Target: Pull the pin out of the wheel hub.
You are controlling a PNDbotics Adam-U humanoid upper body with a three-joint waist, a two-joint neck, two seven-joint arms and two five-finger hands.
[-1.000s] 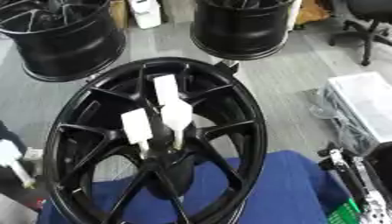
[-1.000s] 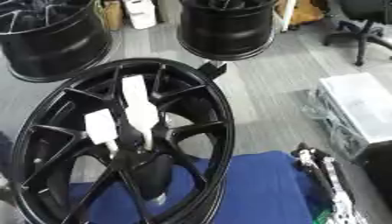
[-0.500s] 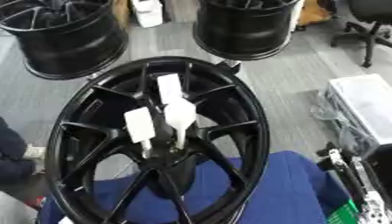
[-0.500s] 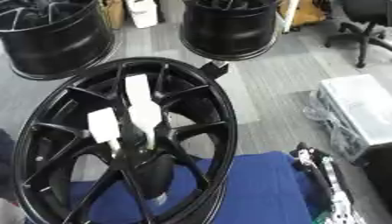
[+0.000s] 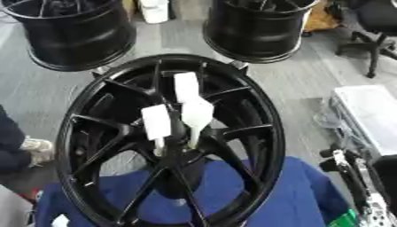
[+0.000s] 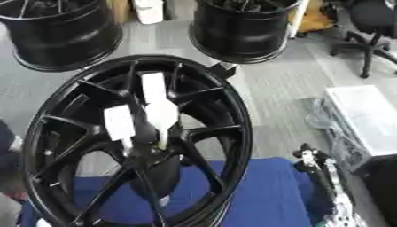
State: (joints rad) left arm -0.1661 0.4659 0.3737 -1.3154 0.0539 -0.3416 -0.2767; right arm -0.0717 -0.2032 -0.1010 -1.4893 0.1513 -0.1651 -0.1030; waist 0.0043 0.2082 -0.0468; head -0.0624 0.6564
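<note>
Right hand [image 6: 314, 162] shows only as a dark shape at lower right, fingers unreadable; left hand not visible; glossy black spoked wheel hub [image 5: 167, 137] sits up-left of it, three white plastic pins [image 5: 190, 111] still seated; risk: angled pull jams pin.

Grey floor [image 5: 310, 84] runs across the upper half of the frame. Two black wheel rims stand on it up top: one at the upper left [image 5: 74, 33], one at upper centre [image 5: 256, 29], well apart. An office chair base [image 5: 372, 44] sits at the upper right corner. Down the right edge, a pale grey crate [image 5: 368, 115] rests on the floor. Along the bottom, a blue cloth [image 6: 256, 195] covers the work surface, and the big black wheel hub [image 5: 167, 142] stands on it, tilted up.
</note>
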